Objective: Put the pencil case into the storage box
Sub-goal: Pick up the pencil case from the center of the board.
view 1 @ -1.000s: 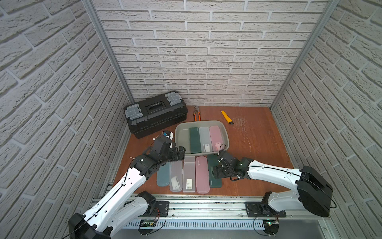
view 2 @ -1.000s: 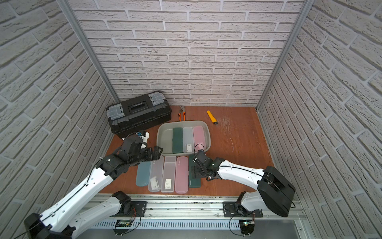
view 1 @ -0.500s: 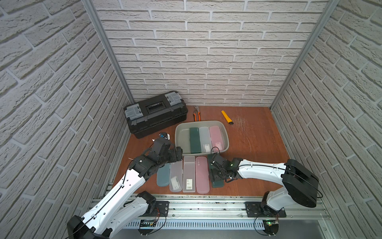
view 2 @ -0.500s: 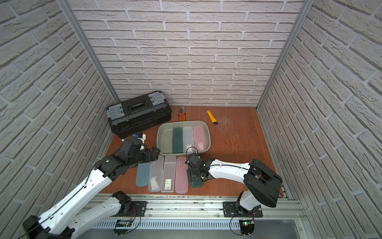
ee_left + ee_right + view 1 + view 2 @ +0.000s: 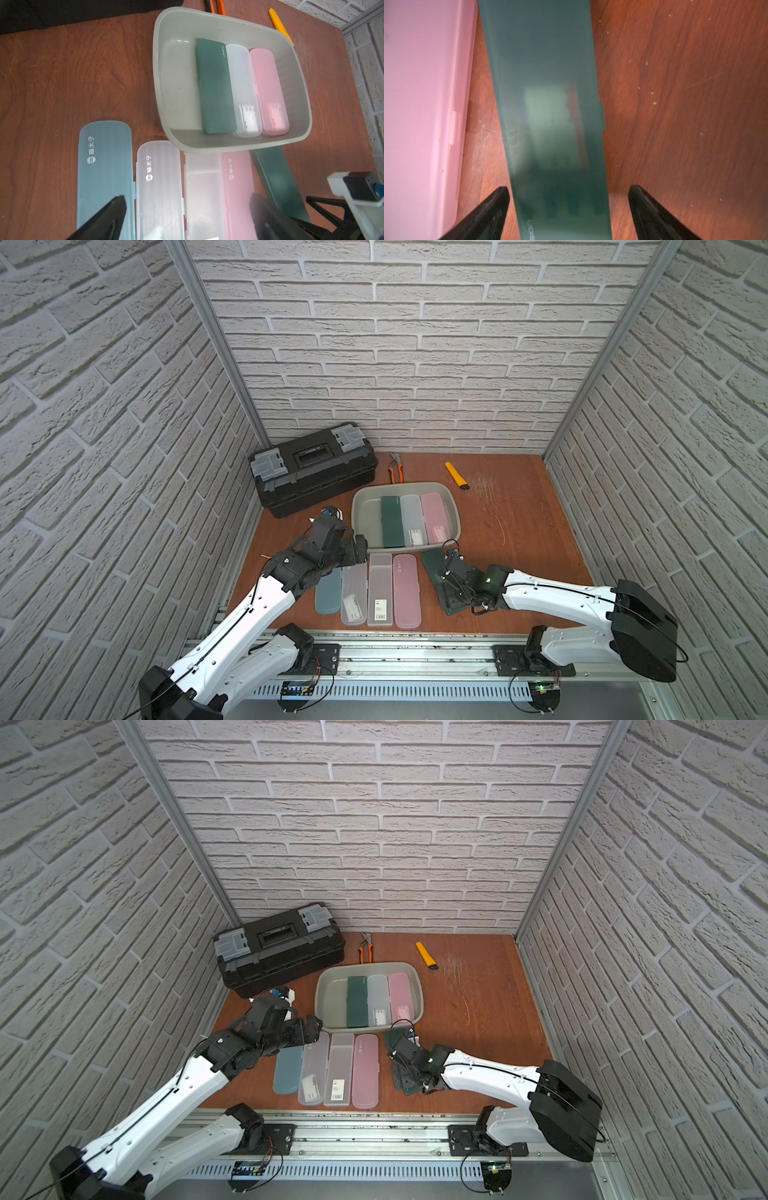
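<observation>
The storage box (image 5: 358,510) (image 5: 322,990) (image 5: 159,72), a grey-green tub, stands mid-table with a dark green, a clear and a pink pencil case in it. In front of it lie a blue (image 5: 328,593), a rounded clear (image 5: 354,593), a flat clear (image 5: 380,593) and a pink case (image 5: 406,591) in a row. A dark green pencil case (image 5: 432,568) (image 5: 550,83) lies askew to their right. My right gripper (image 5: 451,589) (image 5: 569,188) is open and straddles it, with a gap on each side. My left gripper (image 5: 358,549) (image 5: 187,197) hangs open over the row, holding nothing.
A black toolbox (image 5: 311,468) stands at the back left against the wall. Orange-handled pliers (image 5: 395,468) and a yellow utility knife (image 5: 456,476) lie behind the tub. Brick walls close in three sides. Bare wooden table (image 5: 519,539) lies to the right.
My right arm swung in over the dark green case and back a little, with its jaws spreading slightly. That case now lies skewed away from the pink one. The left arm has hardly moved.
</observation>
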